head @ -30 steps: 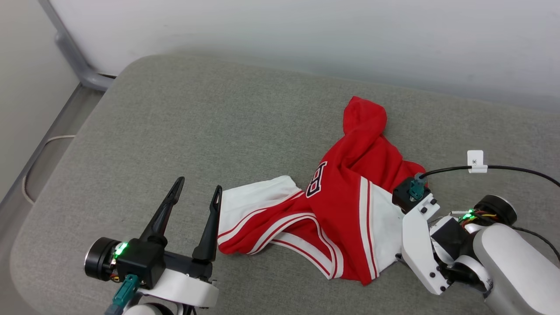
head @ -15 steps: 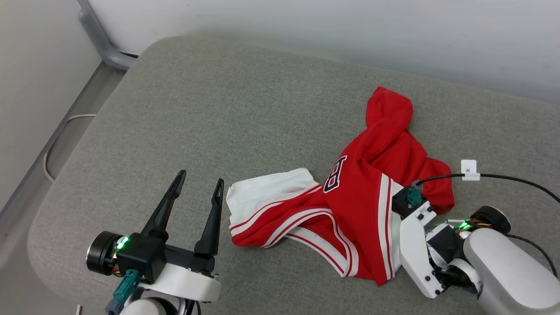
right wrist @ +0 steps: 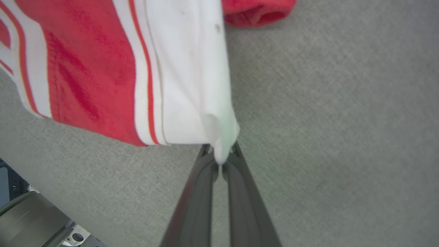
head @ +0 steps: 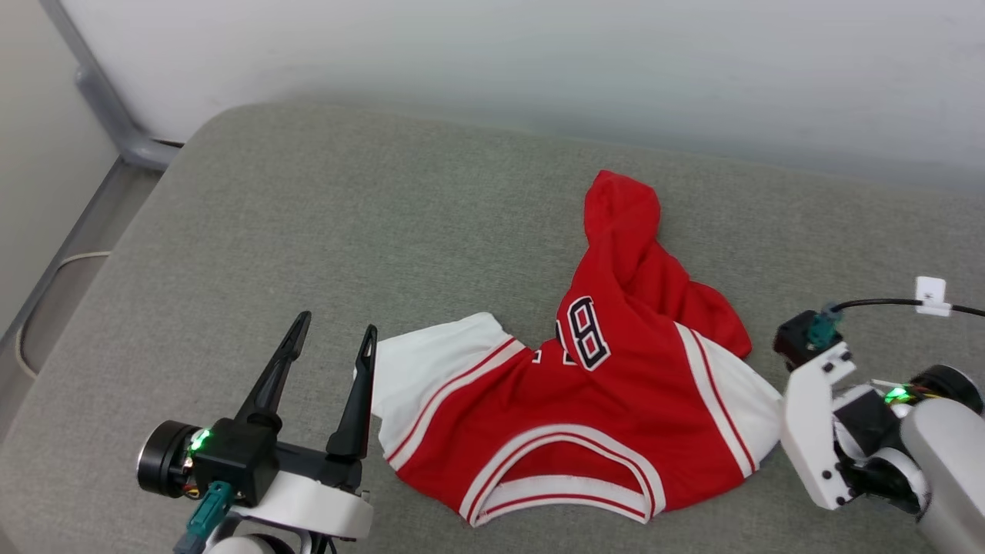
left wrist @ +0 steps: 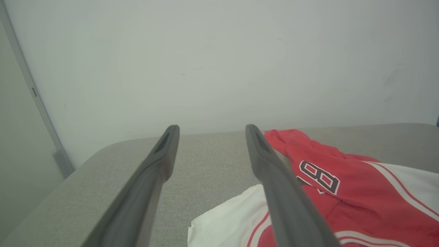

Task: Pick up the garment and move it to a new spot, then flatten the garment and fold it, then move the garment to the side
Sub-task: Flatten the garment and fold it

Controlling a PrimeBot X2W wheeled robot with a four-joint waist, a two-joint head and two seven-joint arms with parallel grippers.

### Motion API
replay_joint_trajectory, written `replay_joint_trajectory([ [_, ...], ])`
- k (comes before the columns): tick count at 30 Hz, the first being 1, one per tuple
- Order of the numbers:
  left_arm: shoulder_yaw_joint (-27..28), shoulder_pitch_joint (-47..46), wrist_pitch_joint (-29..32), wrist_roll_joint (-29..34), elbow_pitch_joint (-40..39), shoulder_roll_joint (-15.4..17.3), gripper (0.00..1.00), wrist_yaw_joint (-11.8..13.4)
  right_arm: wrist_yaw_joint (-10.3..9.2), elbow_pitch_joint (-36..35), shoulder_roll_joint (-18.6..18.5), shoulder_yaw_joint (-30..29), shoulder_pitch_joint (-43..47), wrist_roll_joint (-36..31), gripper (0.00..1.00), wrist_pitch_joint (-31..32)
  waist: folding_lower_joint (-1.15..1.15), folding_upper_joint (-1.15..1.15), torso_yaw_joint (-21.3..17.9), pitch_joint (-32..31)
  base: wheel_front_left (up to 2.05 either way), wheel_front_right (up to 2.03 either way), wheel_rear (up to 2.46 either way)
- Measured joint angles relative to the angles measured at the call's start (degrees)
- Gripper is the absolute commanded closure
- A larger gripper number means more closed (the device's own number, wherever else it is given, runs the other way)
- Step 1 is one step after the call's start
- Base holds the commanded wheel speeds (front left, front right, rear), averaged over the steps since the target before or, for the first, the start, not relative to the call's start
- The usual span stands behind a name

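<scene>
The left gripper (head: 337, 323) is seen at the near left of the grey cushion (head: 308, 215), its two dark fingers (head: 271, 381) spread wide apart with nothing held between them. The finger nearer the middle is placed just beside the left white sleeve (head: 431, 362); whether it touches the cloth cannot be told. In the right wrist view the right gripper (right wrist: 220, 152) is shown with its fingers pressed together, and a corner of the right white sleeve (right wrist: 185, 85) is pinched at their tips. In the head view this gripper's pale housing (head: 816, 415) is found at the near right, against the edge of that sleeve.

The garment (head: 616, 415) is laid on the cushion between the two grippers, spread partly flat. Its striped neckline (head: 565, 492) is turned toward the near edge, and a red panel is bordered on each side by red-and-white trim. Further back, black-and-white lettering (head: 582, 333) is partly shown among folds. Beyond it the red body is bunched into a narrow crumpled heap (head: 623, 208) that reaches toward the far side.

A black cable with a white tag (head: 933, 296) is seen at the right. The cushion is backed by a pale wall (head: 539, 61), and a grey metal post (head: 115, 131) is seen at the far left
</scene>
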Motion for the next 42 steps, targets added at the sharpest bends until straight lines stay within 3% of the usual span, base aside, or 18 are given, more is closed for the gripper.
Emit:
replay_joint_trajectory([
  [4,0.8,1.3,0.0,-0.1,0.1,0.2,0.00,0.0,0.00,-2.1,-2.4,-9.1,6.4,-0.7,1.00,-0.8,0.00,0.00,-3.1,-1.2,0.00,0.00,0.00],
  [11,0.4,1.8,0.0,-0.3,1.1,0.1,0.00,0.0,0.00,-3.3,-3.1,-25.1,18.2,-5.5,1.00,0.0,-0.01,0.00,-7.4,-1.7,0.00,0.00,0.00],
  [14,-0.1,1.8,0.0,-0.4,1.6,0.1,0.00,0.0,0.00,-3.8,-1.8,-30.9,22.3,-8.7,1.00,-0.1,-0.01,0.00,-8.5,-1.5,0.00,0.00,0.00],
  [18,-0.9,1.7,0.0,-0.7,2.8,0.5,0.00,0.0,0.00,-4.8,2.5,-35.2,24.7,-11.5,1.00,-2.2,0.00,0.00,-9.5,-1.0,0.00,0.00,0.00],
  [19,-1.1,1.7,0.0,-0.9,3.1,0.6,0.00,0.0,0.00,-5.0,3.3,-35.9,24.8,-12.3,0.41,-3.3,0.00,0.00,-9.6,-0.9,0.00,0.00,0.00],
  [20,-1.1,1.6,0.0,-1.0,3.3,0.8,0.00,0.0,0.00,-5.2,3.8,-36.5,24.8,-13.4,0.00,-4.9,-0.01,0.00,-9.8,-0.9,0.00,0.00,0.00],
  [25,-0.9,1.5,0.0,-1.5,3.6,1.3,0.00,0.0,0.00,-7.0,5.5,-37.2,24.4,-17.1,0.00,-12.0,0.00,0.00,-10.5,-1.1,0.00,0.00,0.00],
  [35,-1.9,2.5,0.0,-4.8,3.7,1.9,0.00,0.0,0.02,-16.5,9.0,-39.6,25.6,-17.9,0.00,-29.5,-0.01,0.00,-11.8,-2.6,0.00,0.00,0.00],
  [42,-5.3,4.0,0.0,-8.7,5.4,4.0,0.00,0.0,-0.01,-21.0,14.4,-41.1,28.9,-18.5,0.00,-39.6,-0.01,0.00,-12.4,-2.7,0.00,0.00,0.00],
])
